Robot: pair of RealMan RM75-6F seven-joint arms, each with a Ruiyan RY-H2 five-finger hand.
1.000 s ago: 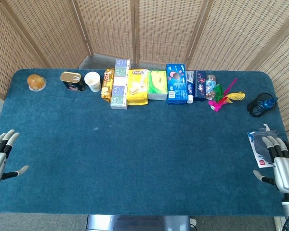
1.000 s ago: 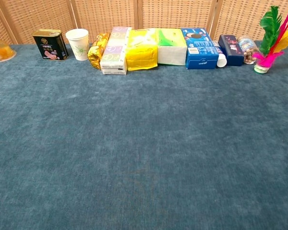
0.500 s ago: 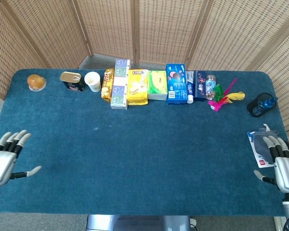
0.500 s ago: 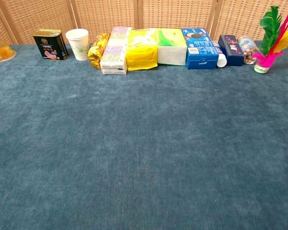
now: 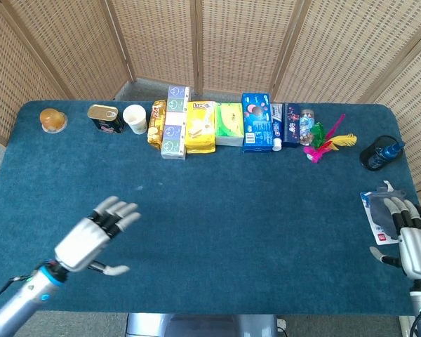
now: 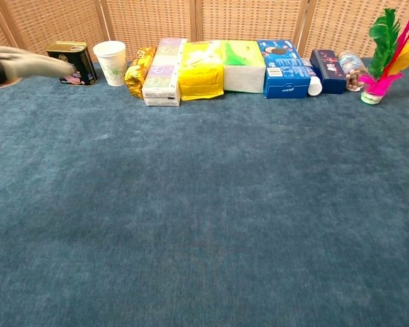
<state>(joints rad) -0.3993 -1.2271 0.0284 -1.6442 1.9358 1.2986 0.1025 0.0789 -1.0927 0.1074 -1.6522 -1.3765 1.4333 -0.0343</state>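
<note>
Blue carpeted surface point(image 5: 252, 210), left hand point(image 5: 91, 239) hovering over bare front-left area, fingers point(image 5: 123, 209) spread, holding nothing, chest view showing only its blurred fingertips near black tin point(image 6: 71, 63), right hand point(image 5: 414, 242) visible in head view only, fingers spread, resting on white-blue pouch point(image 5: 379, 210) at right edge.

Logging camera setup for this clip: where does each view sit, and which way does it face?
Head view: high above the near edge, looking down on the blue table; shows left hand and right hand.
Chest view: low, facing the back row; only the left hand's blurred fingers.
Shared: tin, white cup, boxes.
</note>
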